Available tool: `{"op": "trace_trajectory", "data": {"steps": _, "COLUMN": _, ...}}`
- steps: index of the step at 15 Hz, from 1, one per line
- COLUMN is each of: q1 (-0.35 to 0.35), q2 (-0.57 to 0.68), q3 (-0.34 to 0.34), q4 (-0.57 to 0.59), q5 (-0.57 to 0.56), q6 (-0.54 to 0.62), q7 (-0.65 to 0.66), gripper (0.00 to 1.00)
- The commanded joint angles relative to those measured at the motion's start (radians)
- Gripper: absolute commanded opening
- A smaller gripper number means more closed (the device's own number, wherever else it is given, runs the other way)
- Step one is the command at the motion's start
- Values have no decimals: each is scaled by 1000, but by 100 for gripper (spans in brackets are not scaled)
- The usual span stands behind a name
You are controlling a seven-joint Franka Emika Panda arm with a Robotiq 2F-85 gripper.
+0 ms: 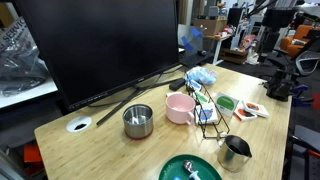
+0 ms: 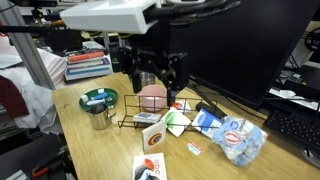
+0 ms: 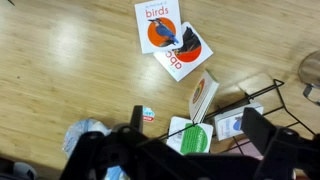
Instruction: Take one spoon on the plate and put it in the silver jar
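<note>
Item: black two-fingered gripper (image 2: 154, 80), raised above the pale wooden counter (image 1: 90, 148); jaws spread wide, nothing between them. In the wrist view its dark fingers (image 3: 258, 132) share the frame with the wire rack, a plastic bag and printed matter, chiefly two red-and-white booklets, one of birds and one abc. Directly beneath the gripper: booklets and the edge of the black wire rack (image 2: 133, 117); the pink cup is off to one side. Off to one side of the gripper, past the rack and well apart from it: round dark green plate (image 2: 84, 100) with a shallow rim, carrying the small slim pale blue-white spoon (image 2: 99, 96) among similar pale pieces too small to count; none of this enters the wrist view. Just beside the plate, equally clear of the gripper: small shiny metal silver jar (image 2: 100, 119) with a side handle. Also present: squat round steel pot (image 1: 138, 121). Hazards, as judged: a low sideways traverse could clip the rack or cup near the gripper. The spoon lies flat and thin, so closing fingers may skid off it, shove the plate, or pinch two pieces at once. The silver jar is narrow-mouthed and light, so a tilted or off-centre release could miss the lip or knock it over. The jar's closeness to the plate raises the chance of a bump during the pick.
</note>
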Motion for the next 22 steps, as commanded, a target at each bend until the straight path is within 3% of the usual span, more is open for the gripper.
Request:
{"op": "trace_trajectory", "data": {"steps": 1, "q1": -12, "q2": 1, "q3": 11, "q4": 2, "q5": 5, "q6": -1, "q7": -4, "gripper": 100}}
{"op": "trace_trajectory", "data": {"steps": 6, "q1": -2, "q2": 3, "q3": 31, "q4": 6, "q5": -13, "q6": 5, "q7": -2, "gripper": 100}}
{"op": "trace_trajectory", "data": {"steps": 14, "q1": 81, "q2": 13, "q3": 165, "q4": 4, "q5": -35, "q6": 80, "q7": 37, "gripper": 100}}
{"op": "trace_trajectory", "data": {"steps": 22, "q1": 96, "q2": 5, "q3": 163, "q4": 2, "q5": -5, "q6": 61, "q7": 33, "gripper": 100}}
